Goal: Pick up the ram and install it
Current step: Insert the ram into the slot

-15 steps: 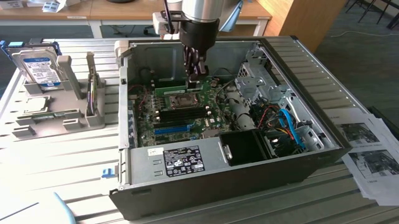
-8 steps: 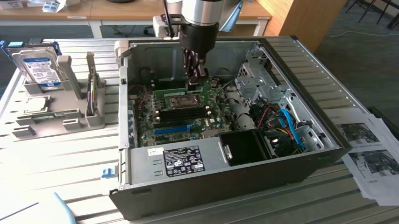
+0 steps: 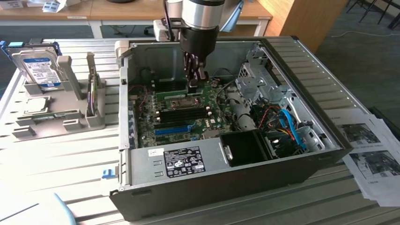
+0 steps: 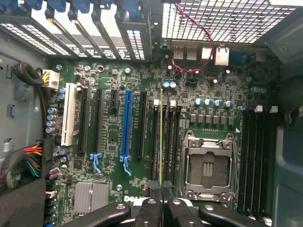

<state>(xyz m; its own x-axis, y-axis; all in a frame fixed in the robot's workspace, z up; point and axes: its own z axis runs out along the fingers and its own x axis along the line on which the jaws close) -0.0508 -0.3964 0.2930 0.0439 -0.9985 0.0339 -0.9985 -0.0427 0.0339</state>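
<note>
1. Case [image 3: 312,79] of the computer is lying open on its side, and the gripper [image 3: 194,79] is hanging inside it.
2. Motherboard [image 4: 113,137] is lying flat underneath the gripper.
3. Processor socket [image 4: 208,161] is sitting just beside the gripper, and the long blue slot [image 4: 126,123] is lying farther off on the other side.
4. Gripper fingers [image 4: 151,208] are pinching the ram [image 4: 161,142] tightly. The ram is standing on its thin edge right under them, over the black memory slots [image 4: 171,142]. I cannot tell whether it is touching a slot.
</note>
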